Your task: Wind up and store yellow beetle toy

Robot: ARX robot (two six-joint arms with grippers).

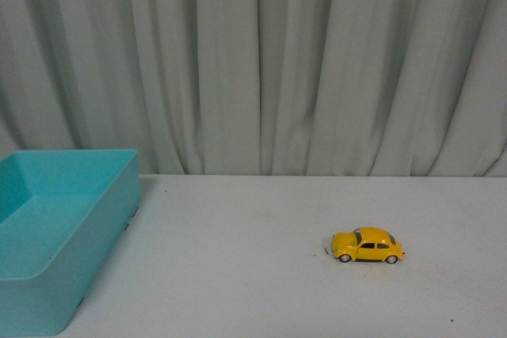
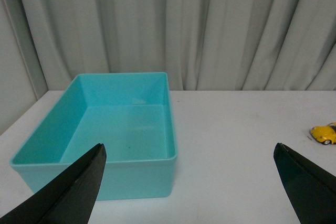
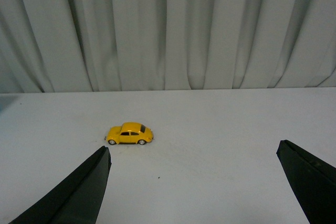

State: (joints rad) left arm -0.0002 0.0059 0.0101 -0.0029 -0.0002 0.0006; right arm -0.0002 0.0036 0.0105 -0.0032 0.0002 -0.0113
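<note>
Bring wide-open, empty right gripper (image 3: 193, 148) over yellow beetle toy (image 1: 367, 245), toward right edge of bench (image 1: 238, 267); pinch sides softly.

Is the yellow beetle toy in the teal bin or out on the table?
Out. The yellow beetle toy stands on its wheels on the table, apart from the teal bin.

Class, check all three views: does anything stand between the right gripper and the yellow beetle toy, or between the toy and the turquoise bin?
Nothing visible does. Only bare table lies between the open right gripper and the yellow beetle toy, and between the toy and the turquoise bin.
</note>
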